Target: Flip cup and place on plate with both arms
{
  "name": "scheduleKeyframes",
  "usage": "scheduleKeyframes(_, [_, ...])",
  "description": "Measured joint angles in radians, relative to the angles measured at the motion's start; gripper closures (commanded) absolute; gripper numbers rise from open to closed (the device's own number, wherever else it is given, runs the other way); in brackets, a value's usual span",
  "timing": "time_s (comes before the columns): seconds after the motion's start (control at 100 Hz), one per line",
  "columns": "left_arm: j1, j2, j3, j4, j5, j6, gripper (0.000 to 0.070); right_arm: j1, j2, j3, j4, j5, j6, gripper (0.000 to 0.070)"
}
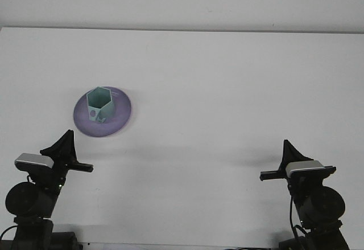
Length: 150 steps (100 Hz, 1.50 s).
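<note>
Teal hexagonal plastic cup (99, 106) stands upright, mouth up, on the round purple plate (123, 112), left of the white table (227, 90). From my console, left gripper (67, 154) and right gripper (280, 163) hold nothing; whether their fingers are parted, I cannot tell.

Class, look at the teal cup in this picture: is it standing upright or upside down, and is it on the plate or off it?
Upright, on the plate. The cup shows its open hexagonal mouth facing up, and it stands inside the rim of the purple plate. Neither gripper touches it.
</note>
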Motion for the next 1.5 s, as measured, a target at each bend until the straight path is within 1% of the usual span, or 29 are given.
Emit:
scheduleKeyframes(0.19, [0.0,-0.002,0.0,-0.002,0.0,0.0,0.0686,0.0,0.0,0.0,0.0,0.0,0.0,0.07])
scheduleKeyframes(0.3, [0.0,-0.051,-0.009,-0.006,-0.003,0.001,0.0686,0.0,0.0,0.0,0.001,0.0,0.0,0.07])
scheduleKeyframes(0.35, [-0.005,-0.094,-0.028,0.003,-0.016,0.014,0.0686,0.0,0.0,0.0,0.001,0.0,0.0,0.07])
scheduleKeyframes(0.42, [-0.026,-0.169,-0.079,0.011,-0.073,0.048,0.0686,0.0,0.0,0.0,0.003,0.0,0.0,0.07])
scheduleKeyframes(0.52, [-0.059,-0.242,-0.18,0.018,-0.2,0.063,0.0686,0.0,0.0,0.0,0.013,0.0,0.0,0.07])
scheduleKeyframes(0.57, [-0.061,-0.272,-0.235,0.006,-0.22,0.063,0.0686,0.0,0.0,0.0,0.015,0.0,0.0,0.07])
scheduleKeyframes(0.74, [-0.061,-0.347,-0.355,0.021,-0.213,0.054,0.0686,0.0,0.0,0.0,0.015,0.0,0.0,0.07])
scheduleKeyframes(0.86, [-0.061,-0.353,-0.389,0.042,-0.14,0.054,0.0686,0.0,0.0,0.0,0.023,0.0,0.0,0.07])
scheduleKeyframes(0.92, [-0.062,-0.353,-0.389,0.056,-0.12,0.056,0.0686,0.0,0.0,0.0,0.024,0.0,0.0,0.07])
scheduleKeyframes(1.5, [-0.063,-0.356,-0.389,0.051,-0.118,0.029,0.0686,0.0,0.0,0.0,0.03,0.0,0.0,0.07])
